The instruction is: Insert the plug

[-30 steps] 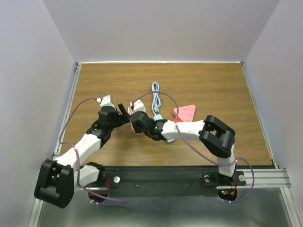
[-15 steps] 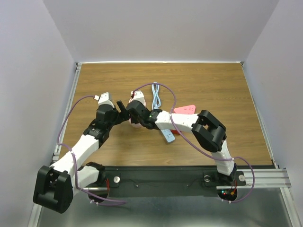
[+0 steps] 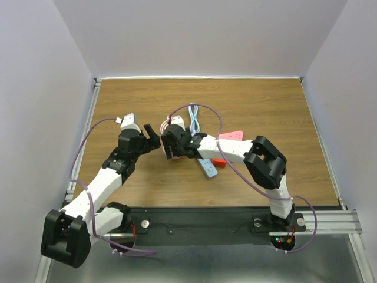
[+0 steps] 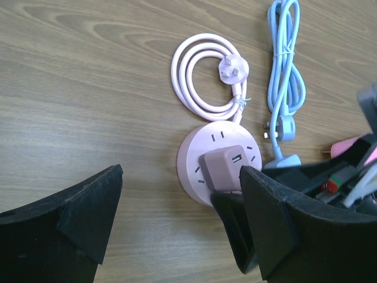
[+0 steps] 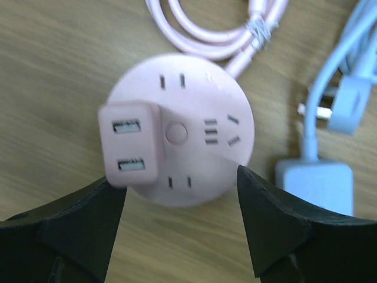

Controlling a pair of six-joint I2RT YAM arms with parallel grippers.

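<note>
The plug (image 3: 219, 161) shows as a small bright red block, half hidden under my right forearm beside the light blue power strip (image 3: 208, 169). A round pink socket hub (image 5: 182, 130) lies on the wood with a pink USB adapter (image 5: 129, 144) seated on it. My right gripper (image 5: 178, 186) is open, its fingertips either side of the hub's near rim, holding nothing. My left gripper (image 4: 179, 174) is open just left of the hub (image 4: 221, 168), with wood between its fingers. In the top view the two grippers, left (image 3: 152, 137) and right (image 3: 171, 147), nearly meet.
The hub's pink cord (image 4: 206, 76) is coiled behind it. A bundled light blue cable (image 3: 194, 118) lies further back, its plug by the strip's end (image 5: 318, 177). A flat salmon-pink piece (image 3: 231, 137) lies just behind the right forearm. Walls enclose the wooden table (image 3: 265, 106).
The right arm has shifted slightly at the round hub and its jaws have gone from shut to open. The left gripper stayed open and edged back slightly.
</note>
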